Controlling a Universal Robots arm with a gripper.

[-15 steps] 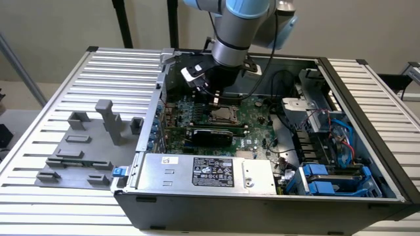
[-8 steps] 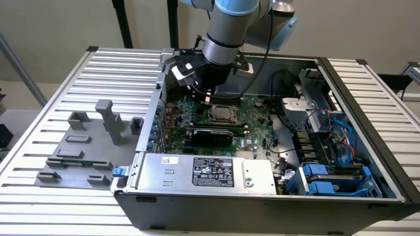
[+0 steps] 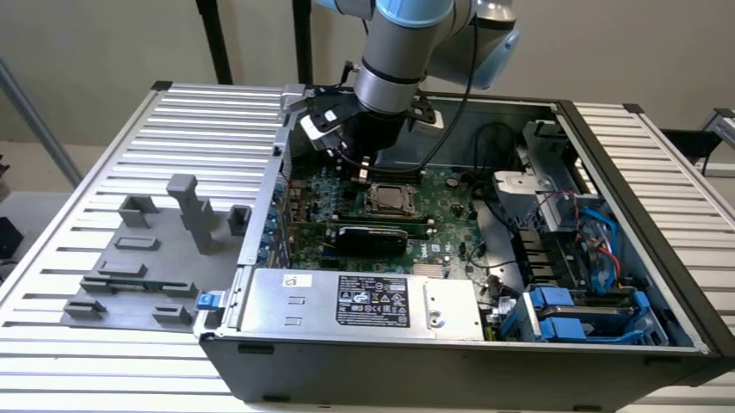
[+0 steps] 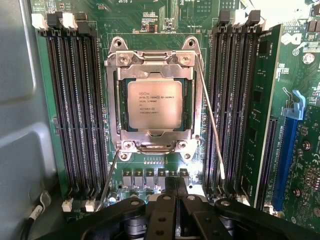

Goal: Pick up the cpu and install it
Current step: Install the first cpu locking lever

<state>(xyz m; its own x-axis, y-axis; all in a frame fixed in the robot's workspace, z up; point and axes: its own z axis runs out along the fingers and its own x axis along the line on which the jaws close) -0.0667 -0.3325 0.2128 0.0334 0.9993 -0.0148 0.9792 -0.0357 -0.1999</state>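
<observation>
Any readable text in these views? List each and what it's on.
"INTEL XEON E5-1630V3", as best it reads: top line on the cpu lid; the lines under it are too blurred.
power supply label: print too small to read.
motherboard silkscreen: too small to read.

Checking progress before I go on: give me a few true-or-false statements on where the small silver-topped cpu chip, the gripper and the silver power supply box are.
1. The small square silver-topped cpu sits within the metal socket frame on the green motherboard. True.
2. The cpu lies on the grey fixture plate outside the case. False: it is in the socket.
3. The gripper hangs over the motherboard, close to the cpu. True.
4. The large silver labelled box is missing from the case. False: the power supply box sits in the dark computer case.
</observation>
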